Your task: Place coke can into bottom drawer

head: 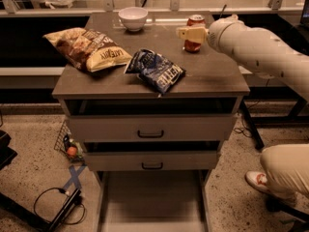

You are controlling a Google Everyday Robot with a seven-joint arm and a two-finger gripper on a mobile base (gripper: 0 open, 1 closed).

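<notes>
The coke can [195, 20] stands upright at the back right of the cabinet top [207, 76]. Its red body and silver top show above and below my gripper [190, 33]. The gripper reaches in from the right on the white arm [256, 47] and sits right in front of the can's middle, hiding it. I cannot tell whether it touches the can. The bottom drawer [152, 199] is pulled out at the base of the cabinet, with its pale floor showing.
On the cabinet top lie a tan chip bag [89, 50] at the left, a blue chip bag [157, 70] in the middle and a white bowl [133, 18] at the back. The two upper drawers [150, 128] are shut. Cables and a fruit [71, 152] lie on the floor at the left.
</notes>
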